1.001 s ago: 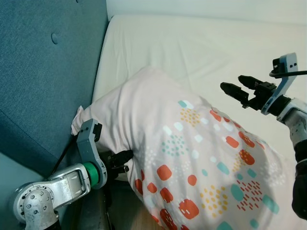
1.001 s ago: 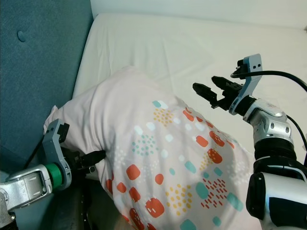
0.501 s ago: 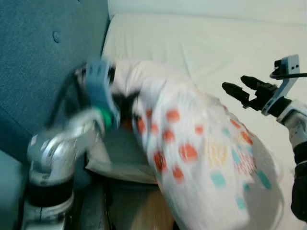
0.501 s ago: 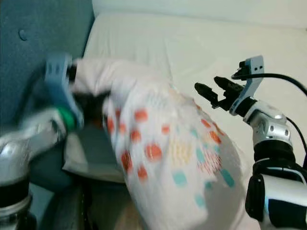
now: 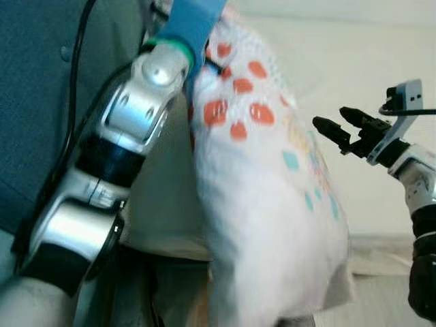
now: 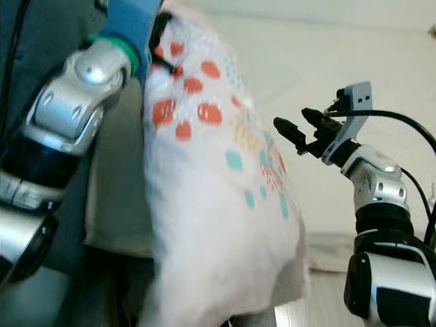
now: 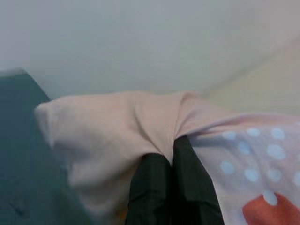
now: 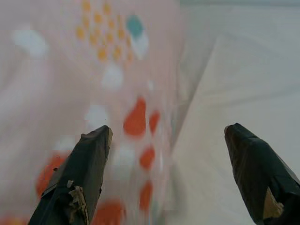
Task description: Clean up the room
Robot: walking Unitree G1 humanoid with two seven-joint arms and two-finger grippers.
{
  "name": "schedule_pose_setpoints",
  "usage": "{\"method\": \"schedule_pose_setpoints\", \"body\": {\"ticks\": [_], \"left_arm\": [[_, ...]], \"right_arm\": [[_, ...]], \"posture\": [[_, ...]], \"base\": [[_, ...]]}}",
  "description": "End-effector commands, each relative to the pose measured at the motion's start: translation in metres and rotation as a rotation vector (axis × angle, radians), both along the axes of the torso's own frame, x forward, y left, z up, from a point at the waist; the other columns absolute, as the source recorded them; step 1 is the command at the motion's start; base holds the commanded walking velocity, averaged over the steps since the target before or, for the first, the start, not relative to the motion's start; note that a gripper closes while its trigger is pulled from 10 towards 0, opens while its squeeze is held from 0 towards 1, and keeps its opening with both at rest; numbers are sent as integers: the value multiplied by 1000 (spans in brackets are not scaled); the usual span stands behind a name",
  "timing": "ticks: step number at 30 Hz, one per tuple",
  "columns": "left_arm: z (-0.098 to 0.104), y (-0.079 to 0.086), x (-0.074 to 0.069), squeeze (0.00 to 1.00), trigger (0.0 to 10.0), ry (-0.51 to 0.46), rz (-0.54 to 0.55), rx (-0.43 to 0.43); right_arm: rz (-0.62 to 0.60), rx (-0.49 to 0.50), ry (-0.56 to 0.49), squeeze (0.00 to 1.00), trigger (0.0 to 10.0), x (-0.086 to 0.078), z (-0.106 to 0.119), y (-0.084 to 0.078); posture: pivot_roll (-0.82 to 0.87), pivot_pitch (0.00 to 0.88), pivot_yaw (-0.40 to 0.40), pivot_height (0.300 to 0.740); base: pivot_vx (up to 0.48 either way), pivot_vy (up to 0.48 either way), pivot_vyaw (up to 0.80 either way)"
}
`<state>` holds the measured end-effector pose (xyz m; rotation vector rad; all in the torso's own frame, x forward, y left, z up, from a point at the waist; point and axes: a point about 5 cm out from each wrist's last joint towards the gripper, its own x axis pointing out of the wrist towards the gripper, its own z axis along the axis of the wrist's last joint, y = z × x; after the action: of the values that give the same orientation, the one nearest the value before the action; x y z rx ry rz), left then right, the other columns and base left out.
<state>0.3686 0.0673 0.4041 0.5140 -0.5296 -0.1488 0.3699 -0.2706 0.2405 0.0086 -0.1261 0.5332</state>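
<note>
Hanging from the left gripper (image 7: pixel 171 187), the pillow (image 5: pixel 266 204) drooped in a long white-and-pink fold over the near edge of the bed (image 5: pixel 381 82), its upper corner pinched high beside the teal headboard (image 5: pixel 34 82). Seen from the left wrist, the two black fingers (image 7: pixel 150 192) were pressed together with a bunch of pale pink fabric caught between them, so that gripper was clamped tight on the pillow's corner. The silver left arm (image 5: pixel 116 157) rose steeply along the headboard side, a black cable (image 5: pixel 75 68) running beside it, and the pillow's orange, teal and yellow spots faced the right arm.

The right gripper (image 5: pixel 344 129) was held out over the bed's white sheet, just beside the hanging pillow but apart from it. Its fingers (image 8: pixel 79 183) were spread wide with nothing between them; in the right wrist view the patterned cloth lay ahead of one finger and the bare sheet ahead of the other. Pale tape or wear showed on the finger pads.

Under the raised pillow, the bed's sheet-covered near corner by the headboard lay bare.
</note>
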Motion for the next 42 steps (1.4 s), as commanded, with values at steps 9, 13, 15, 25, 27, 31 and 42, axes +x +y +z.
{"method": "schedule_pose_setpoints", "body": {"ticks": [9, 13, 15, 25, 27, 31, 42], "left_arm": [[62, -14, 2, 0, 10000, -394, 205, 167], [67, -21, 1, 0, 10000, -448, 230, 233], [71, -22, 0, 0, 10000, -480, 259, 262], [75, -28, 0, 0, 10000, -598, 337, 408], [71, -31, 1, 910, 10000, -592, 311, 394], [71, -33, 1, 1000, 10000, -539, 220, 272], [66, -4, 17, 0, 10000, -112, -99, -195]], "right_arm": [[29, 28, -20, 1000, 10000, -3, -9, 13], [33, 31, -22, 1000, 10000, -3, -10, 15], [34, 34, -24, 1000, 10000, -3, -10, 16], [33, 44, -30, 1000, 10000, -3, -11, 18], [32, 45, -32, 1000, 10000, -3, -11, 19], [32, 44, -36, 1000, 10000, -4, -11, 20], [22, 46, -36, 1000, 10000, -7, -14, 18]], "posture": [[69, 146, 26, 545], [69, 146, 26, 545], [69, 146, 26, 545], [78, 131, 30, 545], [75, 125, 31, 545], [68, 125, 35, 545], [70, 124, 38, 545]], "base": [[0, 0, 0], [0, 0, 0], [0, 0, 0], [0, 0, 0], [0, 0, 0], [0, 0, 0], [0, 0, 0]]}}
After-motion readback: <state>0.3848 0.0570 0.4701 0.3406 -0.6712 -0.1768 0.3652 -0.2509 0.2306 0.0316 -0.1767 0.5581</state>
